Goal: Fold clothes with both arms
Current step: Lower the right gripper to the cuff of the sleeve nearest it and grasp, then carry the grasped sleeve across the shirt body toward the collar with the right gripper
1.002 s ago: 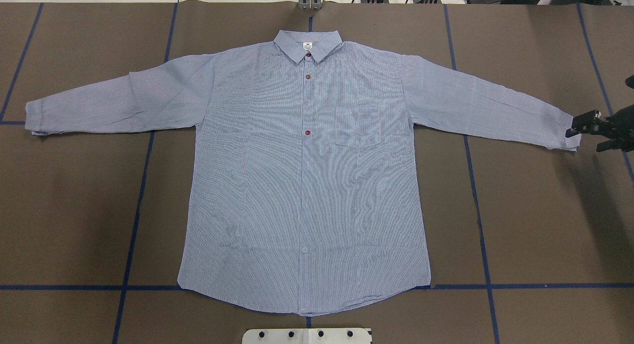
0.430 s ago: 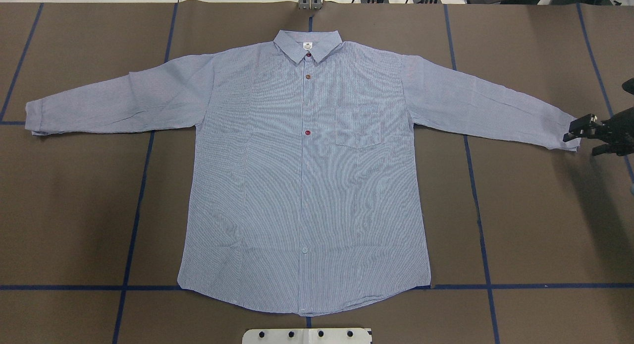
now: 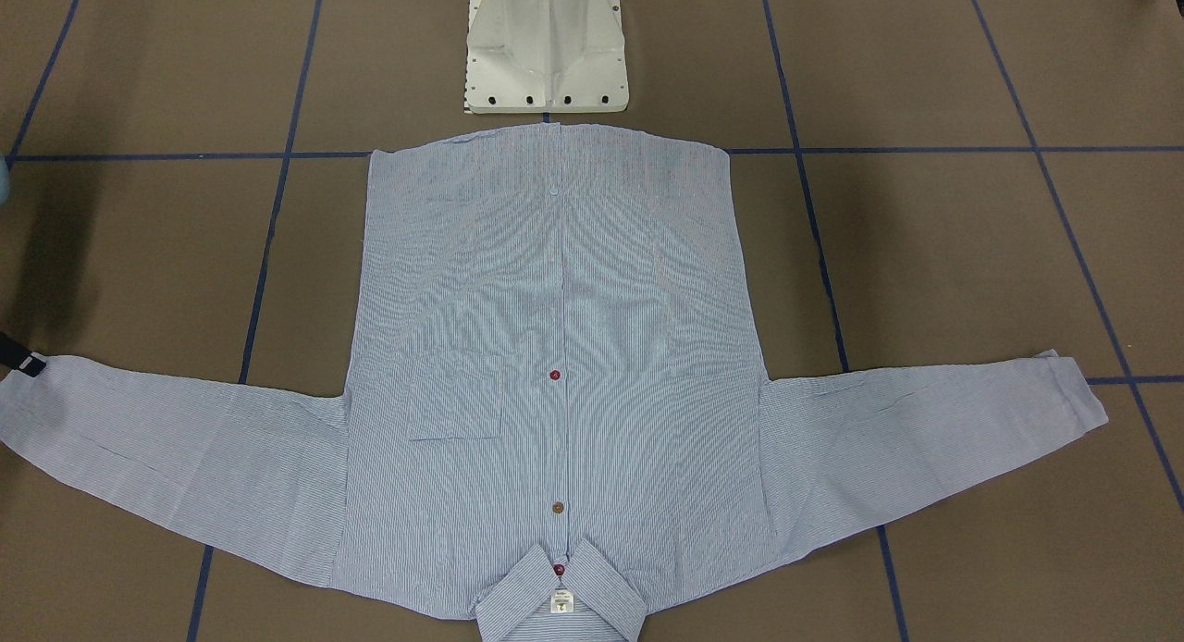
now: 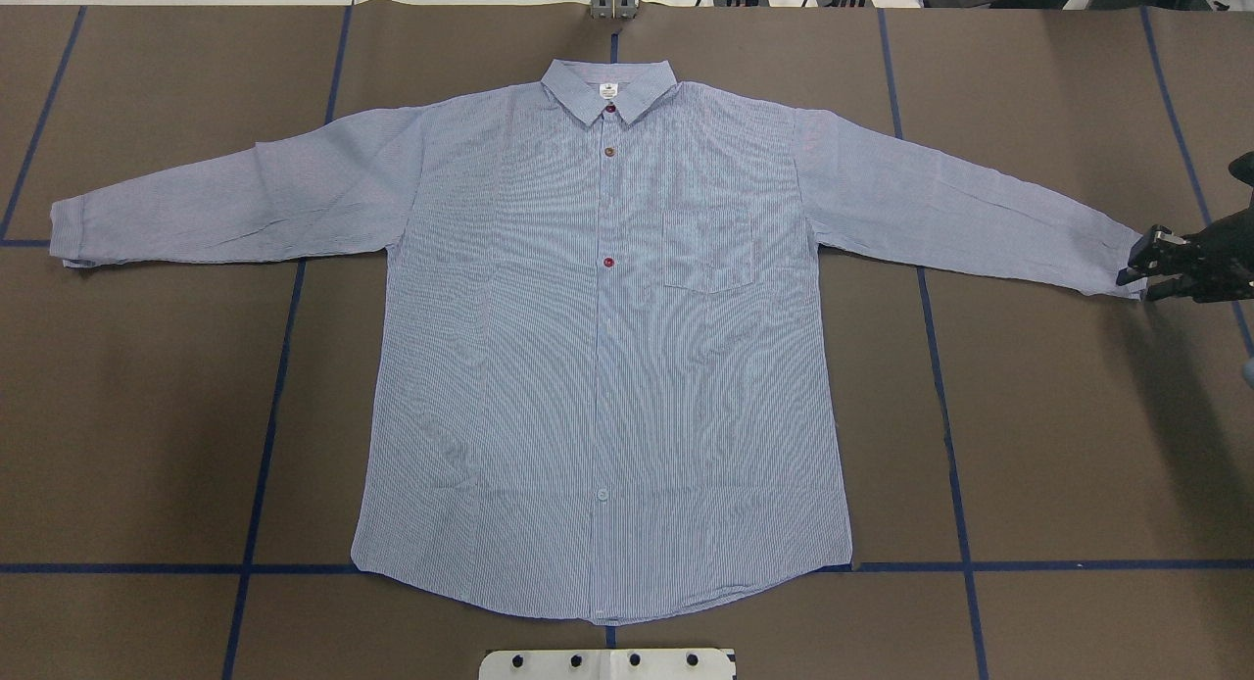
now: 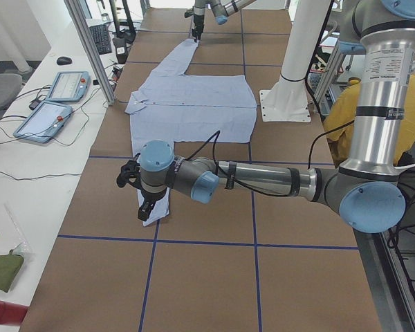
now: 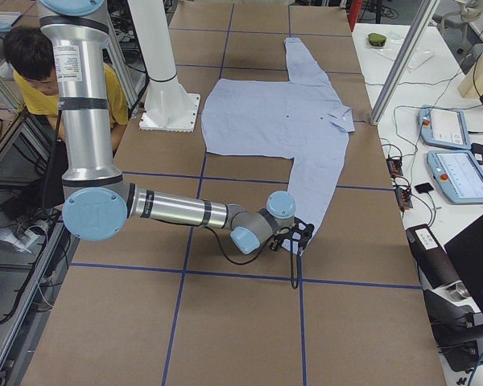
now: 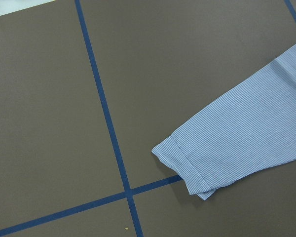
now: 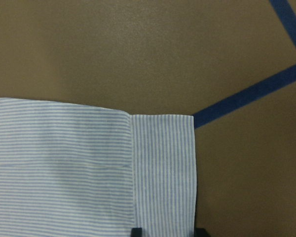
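The light blue-and-white striped shirt (image 4: 598, 366) lies flat and face up on the brown table, with both sleeves spread out and the collar at the far side. My right gripper (image 4: 1136, 267) sits at the end of the right sleeve. It is closing, and its fingertips (image 8: 136, 231) stand either side of the cuff (image 8: 163, 168). The same gripper (image 3: 18, 360) shows at the left edge of the front-facing view. The left gripper (image 5: 144, 207) hangs over the other cuff (image 7: 187, 163). Only the exterior left view shows it, so I cannot tell whether it is open or shut.
The white pedestal base (image 3: 546, 59) stands at the shirt's hem. Blue tape lines (image 4: 265, 415) cross the brown cover. A person in a yellow top (image 6: 32, 64) sits behind the robot. Tablets (image 6: 459, 169) and cables lie on the side bench.
The right gripper's fingers have come closer together around the right cuff and shifted slightly. The shirt lies as before.
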Action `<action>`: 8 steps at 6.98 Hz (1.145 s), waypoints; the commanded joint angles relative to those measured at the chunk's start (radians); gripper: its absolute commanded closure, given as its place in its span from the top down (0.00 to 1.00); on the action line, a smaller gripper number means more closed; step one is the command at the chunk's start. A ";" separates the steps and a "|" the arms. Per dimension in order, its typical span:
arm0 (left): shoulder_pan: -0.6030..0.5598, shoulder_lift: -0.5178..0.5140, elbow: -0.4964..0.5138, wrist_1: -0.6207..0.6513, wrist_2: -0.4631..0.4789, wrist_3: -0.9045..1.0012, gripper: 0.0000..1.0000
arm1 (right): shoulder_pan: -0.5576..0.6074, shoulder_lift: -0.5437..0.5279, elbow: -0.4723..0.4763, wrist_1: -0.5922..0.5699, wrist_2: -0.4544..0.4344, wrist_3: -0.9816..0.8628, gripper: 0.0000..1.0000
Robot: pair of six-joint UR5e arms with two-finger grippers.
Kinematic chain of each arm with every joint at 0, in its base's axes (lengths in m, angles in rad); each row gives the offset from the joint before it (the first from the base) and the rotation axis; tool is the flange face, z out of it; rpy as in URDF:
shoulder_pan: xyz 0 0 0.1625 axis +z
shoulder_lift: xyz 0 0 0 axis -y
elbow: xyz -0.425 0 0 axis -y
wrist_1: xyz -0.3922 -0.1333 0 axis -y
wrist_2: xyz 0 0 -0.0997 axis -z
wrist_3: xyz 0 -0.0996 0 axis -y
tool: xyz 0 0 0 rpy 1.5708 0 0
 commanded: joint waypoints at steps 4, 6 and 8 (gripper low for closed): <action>0.000 0.000 0.001 0.002 0.000 -0.003 0.99 | 0.015 0.025 0.112 -0.014 0.065 0.021 0.00; 0.000 0.000 0.000 0.002 0.000 -0.003 0.99 | 0.009 0.122 0.194 -0.078 0.057 0.077 0.00; 0.000 0.000 0.001 0.002 0.000 -0.005 0.99 | -0.058 0.299 0.190 -0.202 0.037 0.102 0.00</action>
